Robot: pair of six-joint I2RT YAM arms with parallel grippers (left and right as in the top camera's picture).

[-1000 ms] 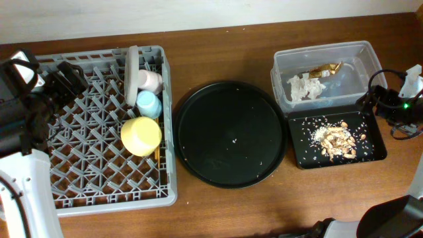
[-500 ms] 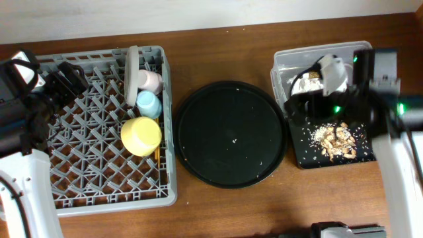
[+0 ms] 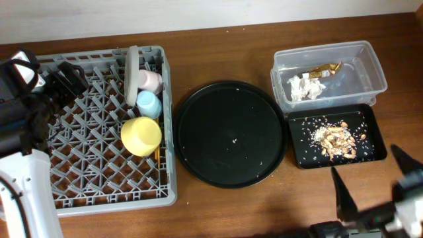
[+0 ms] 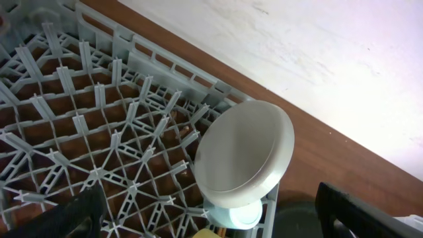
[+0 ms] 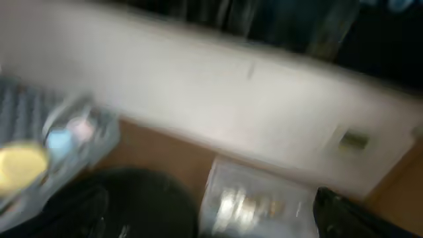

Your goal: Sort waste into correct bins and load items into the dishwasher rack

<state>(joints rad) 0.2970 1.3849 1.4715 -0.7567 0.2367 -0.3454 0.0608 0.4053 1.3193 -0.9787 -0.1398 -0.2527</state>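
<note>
Looking from the near edge outward, I see the right gripper [image 3: 372,178] low at the near side, to the right of the round black tray [image 3: 231,132]. Its two fingers are spread wide with nothing between them. Its wrist view is badly smeared, so I get little from it.

Just beyond that gripper, and apart from it, sits the black rectangular tray [image 3: 301,155], close against the round tray's right rim. The beige food scraps [image 3: 337,137] are scattered inside it. Behind it, farther from the gripper, the clear tub [image 3: 370,63] holds the crumpled napkin [image 3: 303,87] and the gold-brown wrapper [image 3: 324,69].

Left of the round tray is the dishwasher rack [image 3: 99,185]. Along the rack side nearest the tray, going away from me, stand the yellow bowl [image 3: 141,135], the light-blue cup [image 3: 149,104] and the pink cup [image 3: 151,80]. The white plate [image 3: 131,68] stands on edge beside the pink cup. A thin orange sliver by the bowl may be the chopsticks [image 3: 156,153], but I cannot be sure.

The left gripper [image 4: 210,208] hangs over the rack's far-left part, away from the round tray. Its fingers are parted and empty, with the plate straight ahead of them and not touching.
</note>
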